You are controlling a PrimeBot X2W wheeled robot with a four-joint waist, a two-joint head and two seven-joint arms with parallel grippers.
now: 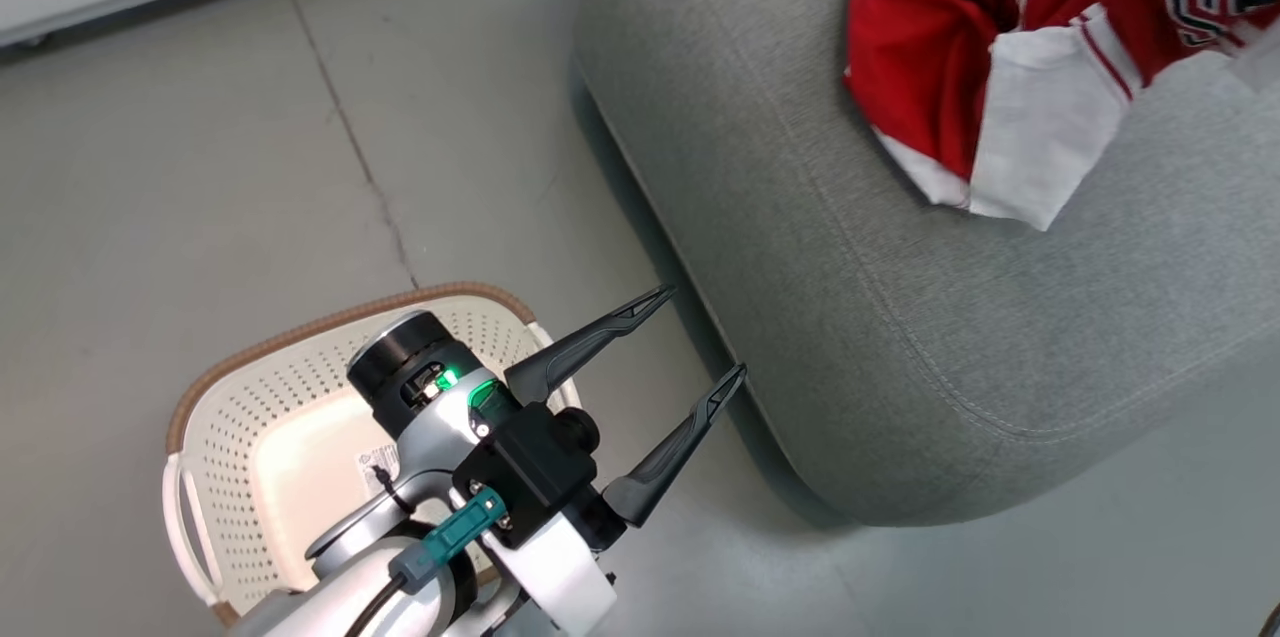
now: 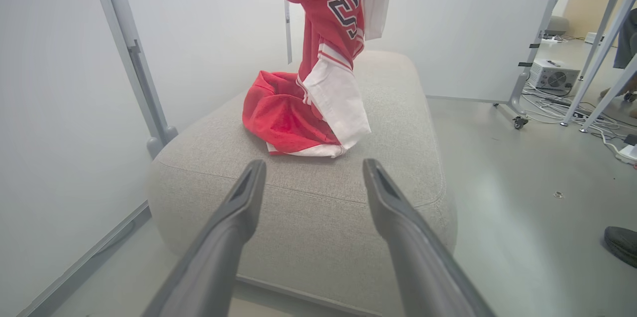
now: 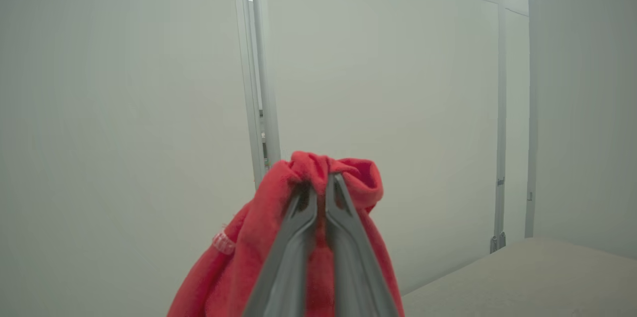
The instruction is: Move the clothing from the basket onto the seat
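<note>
Clothing (image 1: 930, 47) draped on seat (image 1: 800, 267), right jaws pinching it; left jaws spread near basket (image 1: 225, 447).

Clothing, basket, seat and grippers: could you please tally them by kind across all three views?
basket: 1
seat: 1
clothing: 1 red-and-white bundle; I cannot tell how many garments it holds
grippers: 2, the left gripper open, the right gripper shut on the clothing
Total: 5
</note>
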